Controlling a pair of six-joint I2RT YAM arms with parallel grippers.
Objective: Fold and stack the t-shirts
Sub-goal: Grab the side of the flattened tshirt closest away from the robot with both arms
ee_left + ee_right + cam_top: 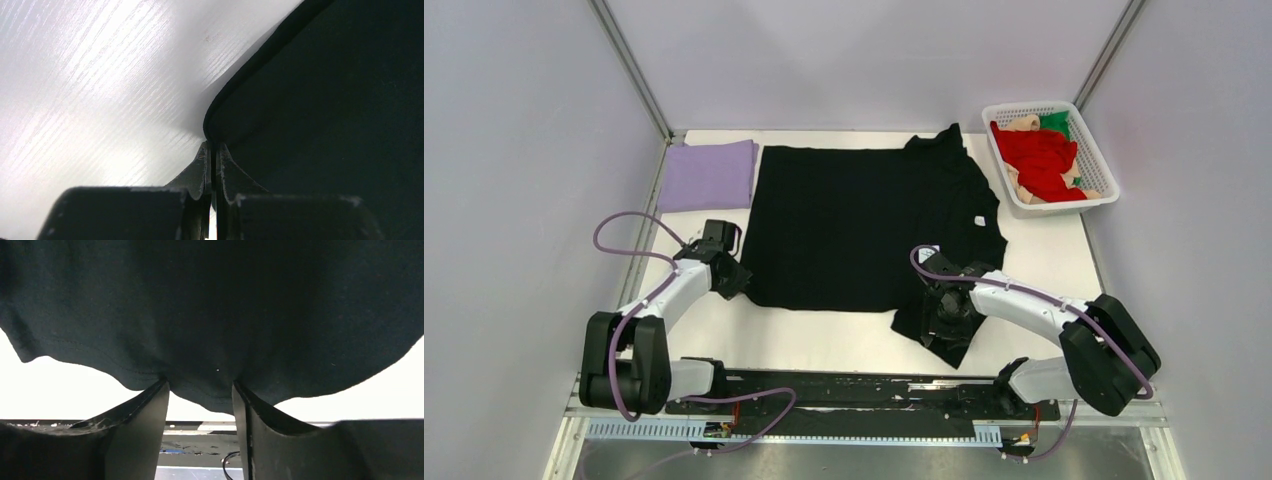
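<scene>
A large black t-shirt (854,215) lies spread flat in the middle of the table. My left gripper (736,280) is at its near left corner, with the jaws shut on the hem (211,131). My right gripper (944,312) is at the near right sleeve, which is bunched up. Its fingers (155,410) stand a little apart with a fold of black cloth (210,340) loose between the tips. A folded lavender t-shirt (709,175) lies at the back left. Red (1036,152), beige (1022,123) and green (1056,121) shirts lie in the basket.
The white lattice basket (1102,180) stands at the back right. Bare white tabletop (90,90) lies left of the black shirt. A black rail (864,385) runs along the near edge between the arm bases. Grey walls close in the back and sides.
</scene>
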